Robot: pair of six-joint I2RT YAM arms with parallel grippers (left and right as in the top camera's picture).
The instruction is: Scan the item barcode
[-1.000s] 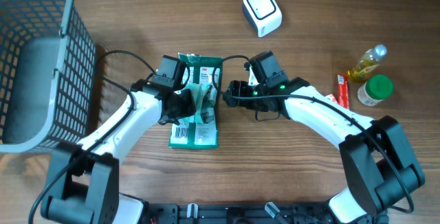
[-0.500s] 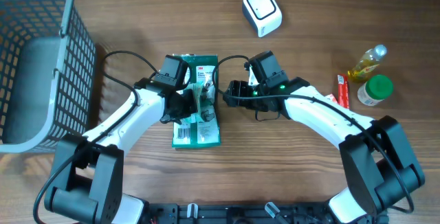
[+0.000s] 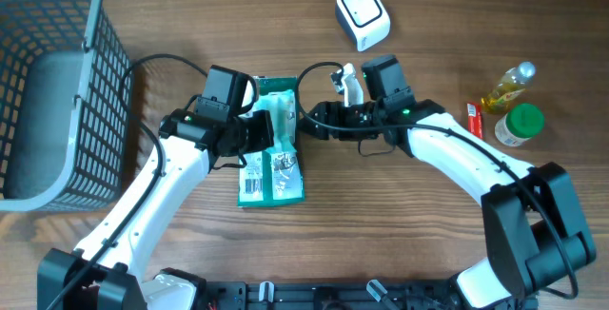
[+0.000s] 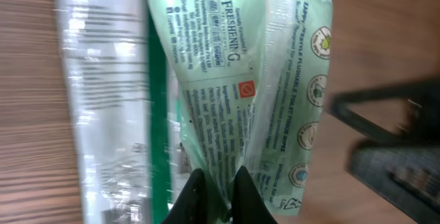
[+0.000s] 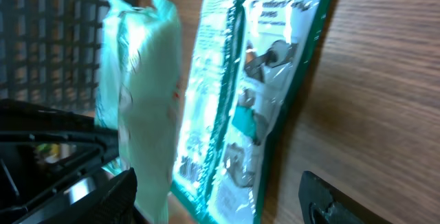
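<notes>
Left gripper has snapped closed since a second ago, and that arm has risen, so the pale mint-green soft plastic wipes pack is now tipped up instead of lying flat. It's pinched by a fold of wrapper along the back seam, with both fingers tight together on it. The wipes pack sits over the top end of a flat green-and-clear retail package lying on the brown wooden table, roughly mid-table.

Right gripper has its wrist nudged a bit toward the small white boxy scanner. Its jaws are spread wide just to the right of the wipes pack, holding nothing. The scanner is up at the far edge, well apart from the pack. A grey wire mesh basket is off to the left.
</notes>
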